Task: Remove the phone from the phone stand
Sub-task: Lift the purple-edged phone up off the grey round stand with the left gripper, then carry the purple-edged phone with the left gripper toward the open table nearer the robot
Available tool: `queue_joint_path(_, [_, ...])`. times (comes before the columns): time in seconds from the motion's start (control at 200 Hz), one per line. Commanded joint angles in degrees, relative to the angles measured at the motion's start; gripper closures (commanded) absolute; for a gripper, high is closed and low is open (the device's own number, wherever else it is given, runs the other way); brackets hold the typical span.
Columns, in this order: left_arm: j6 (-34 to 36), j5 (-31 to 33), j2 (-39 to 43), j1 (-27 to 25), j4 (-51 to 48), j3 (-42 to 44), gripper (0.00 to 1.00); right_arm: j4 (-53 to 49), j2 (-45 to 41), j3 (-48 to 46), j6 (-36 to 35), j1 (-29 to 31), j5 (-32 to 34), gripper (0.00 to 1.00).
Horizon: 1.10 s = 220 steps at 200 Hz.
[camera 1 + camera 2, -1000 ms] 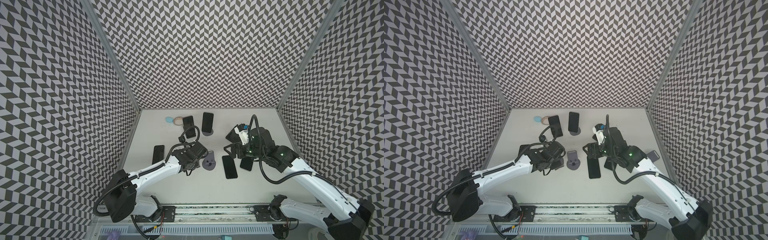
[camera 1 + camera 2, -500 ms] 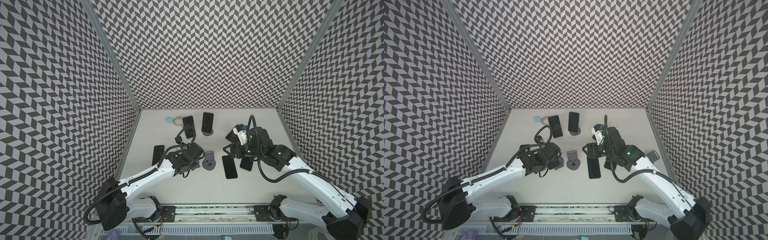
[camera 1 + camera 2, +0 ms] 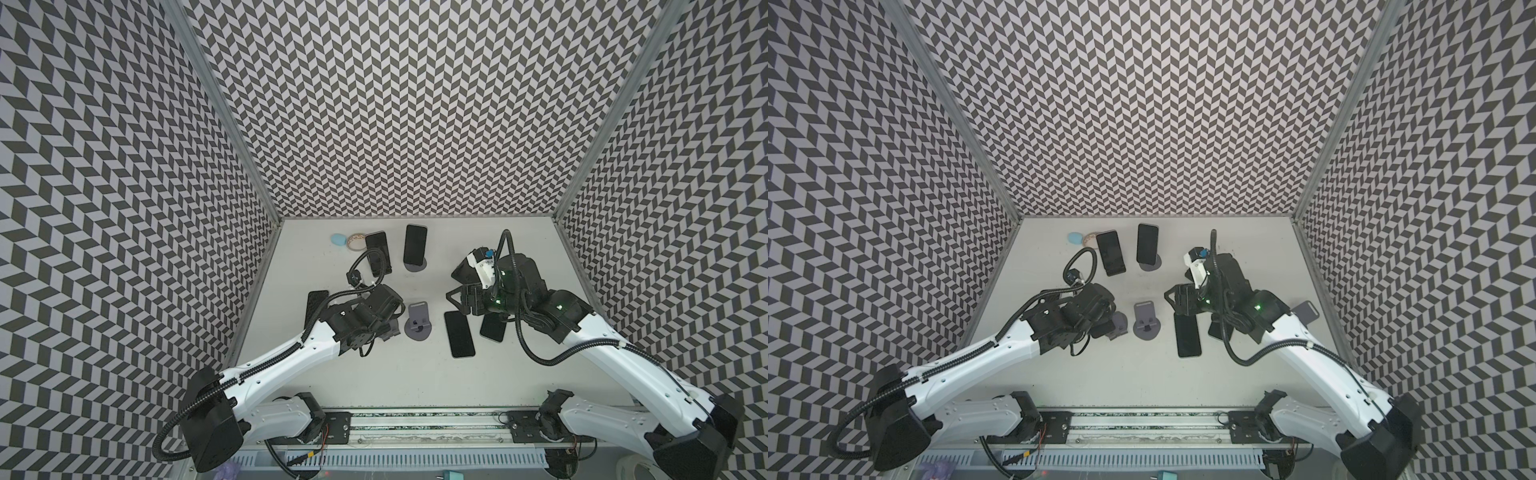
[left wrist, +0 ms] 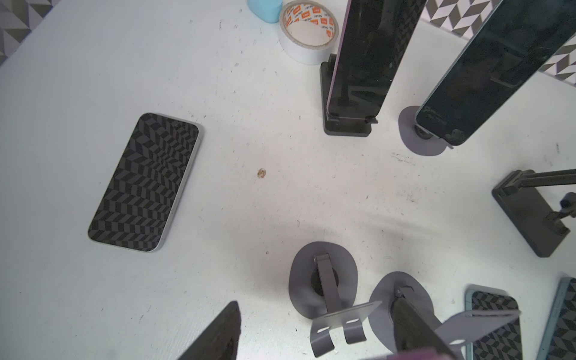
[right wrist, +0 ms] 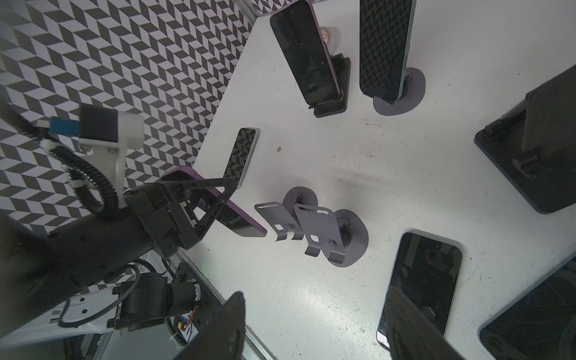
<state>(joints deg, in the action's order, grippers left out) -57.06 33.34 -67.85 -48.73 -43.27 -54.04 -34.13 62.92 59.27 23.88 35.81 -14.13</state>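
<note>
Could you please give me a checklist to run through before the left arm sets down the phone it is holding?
1. Left gripper shut on the held phone: ok.
2. Held phone clear of the nearest grey stand: ok; its hooks are empty, though the gap is narrow.
3. That stand and the neighbouring stand upright: ok.
4. Bare table for the set-down: ok, beside the flat phone.
5. Right gripper out of the way: ok; jaws apart, nothing between them.
6. Space directly under the held phone: cannot tell.

Bright, even overhead light, soft shadows (wide-angle warp at the edges)
</note>
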Motion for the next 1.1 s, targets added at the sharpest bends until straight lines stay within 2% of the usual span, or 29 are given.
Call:
queue_joint_path(0.0, [1.98,2.16,2.14,-0.23,-1.16,-3.45,0.39,3.36,-1.49,-0.44,0.72,0.09,0.03,0.31])
queue_joint_path(0.696, [17.31,2.1,1.24,1.86,-3.06,-14.95,0.44,3.72,-0.73,0.15,0.04,0.05,-0.02,0.33])
queue_joint_path(0.911, [21.7,-0.74,0.52,5.98,-1.92,-17.19,0.45,3.63,0.01,0.57,-0.49,0.05,-0.37,0.33])
queue_joint_path(1.097, [26.34,-4.03,0.03,11.81,0.34,-17.81,0.45,3.41,0.66,1.37,-0.97,0.09,-0.81,0.33])
